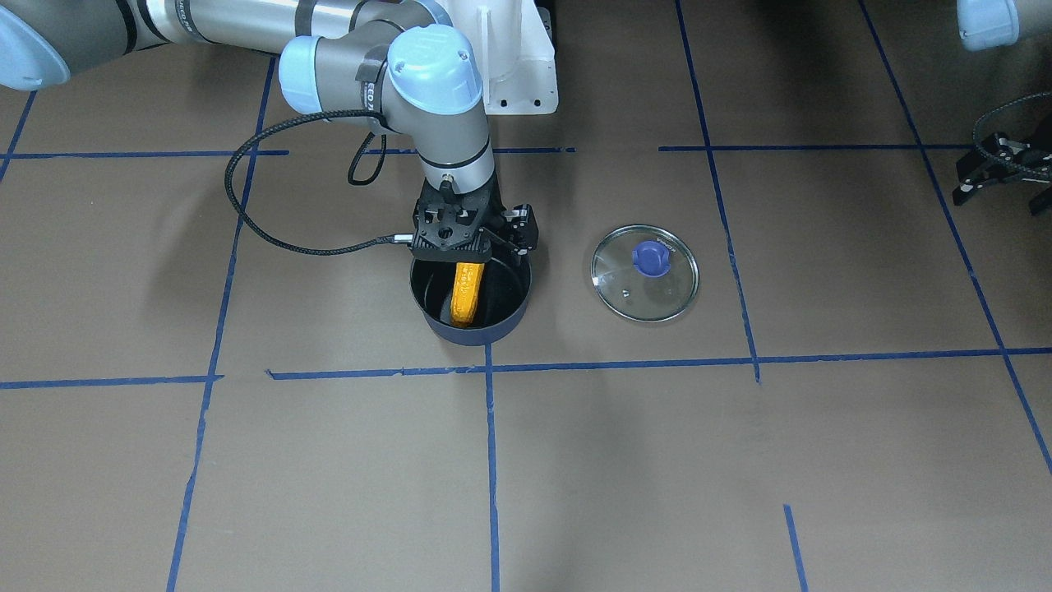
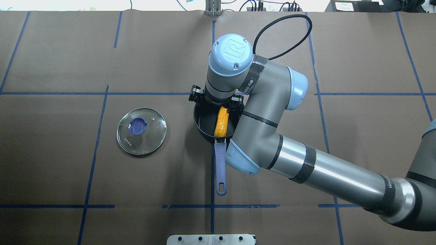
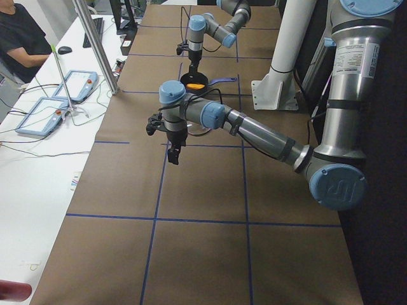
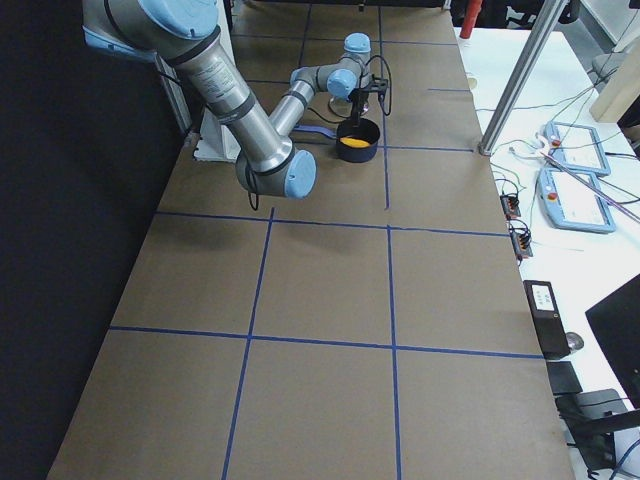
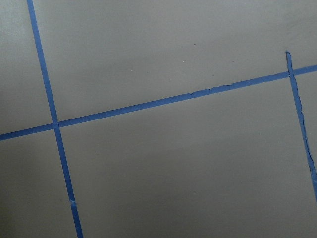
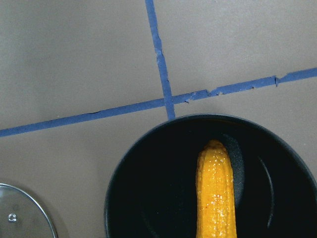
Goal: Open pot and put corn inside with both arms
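The dark navy pot [image 1: 478,333] stands open near the table's middle, and its purple handle [image 2: 220,163] points toward the robot. My right gripper [image 1: 467,261] hangs right over the pot, open and empty above the orange-yellow corn [image 1: 465,294]. The corn lies inside the pot [image 6: 129,188]. The right wrist view shows the corn [image 6: 215,193] over the black interior. My left gripper [image 1: 998,196] hovers far off at the table's side, apparently open and empty; it also shows in the exterior left view [image 3: 173,154].
The glass lid [image 1: 645,273] with its purple knob lies flat on the table beside the pot, also in the overhead view [image 2: 141,131]. Blue tape lines [image 5: 163,101] cross the brown table. The robot's white base [image 1: 518,57] stands behind the pot.
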Motion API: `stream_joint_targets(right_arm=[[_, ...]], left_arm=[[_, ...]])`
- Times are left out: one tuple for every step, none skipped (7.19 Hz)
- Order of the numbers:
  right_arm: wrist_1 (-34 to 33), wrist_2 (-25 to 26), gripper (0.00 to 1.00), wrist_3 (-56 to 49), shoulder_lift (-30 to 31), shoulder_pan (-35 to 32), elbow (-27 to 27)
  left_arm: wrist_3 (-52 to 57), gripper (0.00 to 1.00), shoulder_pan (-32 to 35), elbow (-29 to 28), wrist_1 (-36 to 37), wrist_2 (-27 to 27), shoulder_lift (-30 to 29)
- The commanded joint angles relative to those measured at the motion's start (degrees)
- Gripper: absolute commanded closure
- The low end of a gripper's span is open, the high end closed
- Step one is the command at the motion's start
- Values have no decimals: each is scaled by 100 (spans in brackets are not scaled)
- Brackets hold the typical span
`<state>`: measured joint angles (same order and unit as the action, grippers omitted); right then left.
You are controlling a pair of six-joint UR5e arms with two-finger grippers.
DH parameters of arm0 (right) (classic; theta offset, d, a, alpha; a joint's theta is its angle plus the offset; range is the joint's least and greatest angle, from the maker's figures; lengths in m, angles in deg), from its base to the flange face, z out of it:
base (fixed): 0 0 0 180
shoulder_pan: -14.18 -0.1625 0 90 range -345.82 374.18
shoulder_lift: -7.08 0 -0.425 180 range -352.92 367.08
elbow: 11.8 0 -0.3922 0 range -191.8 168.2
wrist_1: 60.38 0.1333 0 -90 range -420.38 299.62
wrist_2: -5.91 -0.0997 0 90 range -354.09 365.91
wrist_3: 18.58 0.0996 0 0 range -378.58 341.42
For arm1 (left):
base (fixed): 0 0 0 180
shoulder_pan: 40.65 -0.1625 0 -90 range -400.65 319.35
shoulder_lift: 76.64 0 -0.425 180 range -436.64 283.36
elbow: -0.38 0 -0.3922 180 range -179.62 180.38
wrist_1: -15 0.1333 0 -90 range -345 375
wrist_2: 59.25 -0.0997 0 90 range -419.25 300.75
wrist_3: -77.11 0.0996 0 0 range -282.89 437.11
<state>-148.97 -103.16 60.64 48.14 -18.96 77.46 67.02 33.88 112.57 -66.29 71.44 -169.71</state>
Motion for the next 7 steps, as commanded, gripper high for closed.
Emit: stream_joint_targets(right_arm=[[-375, -34, 1, -55, 59, -235, 676], [-456, -87, 1, -108, 216, -419, 967], [-457, -105, 1, -369, 470, -560, 1162], [-457, -140, 1, -920, 882, -771, 1468], [-449, -531, 1, -1482, 1216, -1173, 1593], [-440, -1040, 1, -2219, 1507, -1656, 1603], [-448, -1393, 1, -2818, 1762, -2035, 1603]], left_arm=[[7, 0, 26, -4, -1, -9, 17], [7, 0, 166, -126, 16, -9, 18], [268, 0, 454, -353, 8, 0, 18], [871, 0, 822, -773, 8, 0, 18], [1277, 0, 1070, -1204, -1, 17, 18], [1333, 0, 1124, -1460, -45, 226, 70], [1386, 0, 1142, -1471, -71, 342, 340]])
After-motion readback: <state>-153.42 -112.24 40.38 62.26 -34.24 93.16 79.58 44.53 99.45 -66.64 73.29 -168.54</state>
